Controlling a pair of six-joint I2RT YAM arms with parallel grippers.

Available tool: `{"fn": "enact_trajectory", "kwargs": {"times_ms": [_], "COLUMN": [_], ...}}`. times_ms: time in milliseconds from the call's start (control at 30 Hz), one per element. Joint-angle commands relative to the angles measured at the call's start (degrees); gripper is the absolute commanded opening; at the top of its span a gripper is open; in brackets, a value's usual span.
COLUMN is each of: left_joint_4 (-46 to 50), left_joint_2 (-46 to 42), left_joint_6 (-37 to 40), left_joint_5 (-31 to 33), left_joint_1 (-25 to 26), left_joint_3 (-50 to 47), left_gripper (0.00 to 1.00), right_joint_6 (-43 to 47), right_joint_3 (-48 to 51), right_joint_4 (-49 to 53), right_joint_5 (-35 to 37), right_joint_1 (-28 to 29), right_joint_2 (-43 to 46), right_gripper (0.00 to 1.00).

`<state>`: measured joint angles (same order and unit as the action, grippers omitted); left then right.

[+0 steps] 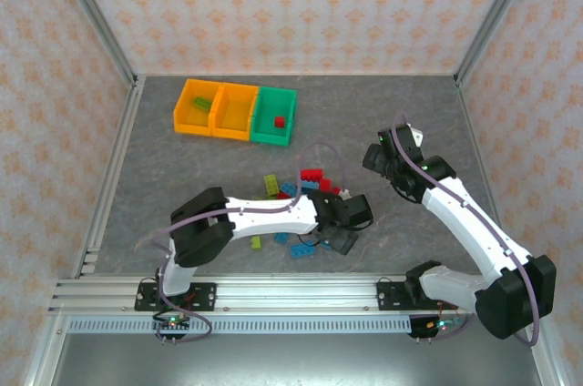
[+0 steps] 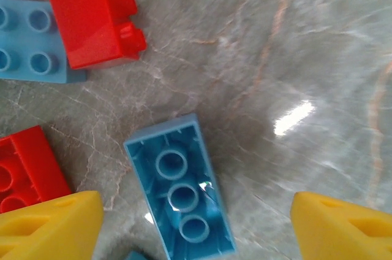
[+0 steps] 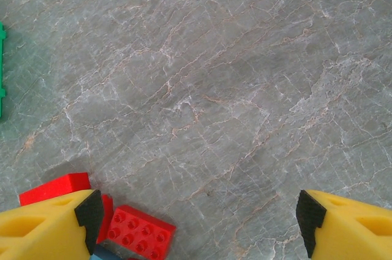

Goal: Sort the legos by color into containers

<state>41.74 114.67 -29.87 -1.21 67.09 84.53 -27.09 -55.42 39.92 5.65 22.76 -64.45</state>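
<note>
Right, left gripper (image 2: pixel 196 230) is down over the pile (image 1: pixel 305 187) mid-table, jaws wide apart with nothing in them. An upturned blue brick (image 2: pixel 180 195) lies on the table (image 2: pixel 294 57) between the fingertips. That's the pick, I'd say. It sits skewed and nearer one finger (image 2: pixel 49 226), so the tidy way is to slide across until it's centred. Then twist the wrist to square the pads on its long sides, drop and close. Mind the red brick (image 2: pixel 27 171) just beside that finger: come down crooked and it gets clipped. Hollow side up shouldn't trouble a side grip.

Right gripper (image 3: pixel 196 226), likewise spread and empty, hangs over the table beside the pile, red pieces (image 3: pixel 141 232) by one fingertip.

Now the bins (image 1: pixel 256 113), three touching in a row at the back. Green bin (image 1: pixel 271 138) holds one red lego (image 1: pixel 280 120). Left orange bin (image 1: pixel 191 126) seems to have something lime (image 1: pixel 202 100) in it. In the middle orange bin (image 1: pixel 232 133) I can't make anything out. Most legos are on the table, so early days by my reckoning.
</note>
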Motion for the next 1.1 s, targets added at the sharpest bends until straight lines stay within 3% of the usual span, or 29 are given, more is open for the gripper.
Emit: {"fn": "enact_trajectory", "kwargs": {"times_ms": [0,167,300,433,533,600,733,867,1067], "left_joint_4": [2.04,4.00,3.01,1.77,1.31,0.97,0.34,-1.03,-1.62], "left_joint_2": [2.32,6.54,5.83,0.42,-7.22,-12.43,-18.33,-15.12,-0.83], "left_joint_6": [0.98,0.51,1.27,2.32,3.61,4.52,6.93,9.67,10.11], "left_joint_5": [3.12,3.81,3.10,3.10,4.01,4.95,7.54,9.99,12.82], "left_joint_1": [-0.38,-0.46,-0.56,-1.53,-3.90,-6.73,-17.35,-29.93,-42.87], "left_joint_3": [2.83,5.10,4.40,3.19,2.54,2.01,2.25,7.15,20.86], "left_gripper": [0.77,0.59,0.34,0.31,0.30,0.30,0.31,0.31,0.31], "right_joint_6": [-0.60,-0.50,-0.63,-1.01,0.23,1.27,2.14,2.00,0.30], "right_joint_3": [0.66,0.22,-0.11,-0.95,-1.16,-0.32,1.57,0.51,-0.27], "right_joint_4": [2.29,2.81,3.42,4.09,2.61,-0.40,-7.58,-10.37,-9.62], "right_joint_5": [2.00,2.03,1.48,0.74,-3.93,-9.60,-20.34,-20.17,-17.70], "right_joint_1": [-0.17,-0.08,-0.15,-0.09,-0.03,0.03,2.40,6.64,7.66], "right_joint_2": [1.65,1.95,1.94,2.04,2.65,3.46,3.83,1.35,-1.03], "right_gripper": [0.84,0.84,0.84,0.84,0.84,0.84,0.84,0.84,0.84]}}
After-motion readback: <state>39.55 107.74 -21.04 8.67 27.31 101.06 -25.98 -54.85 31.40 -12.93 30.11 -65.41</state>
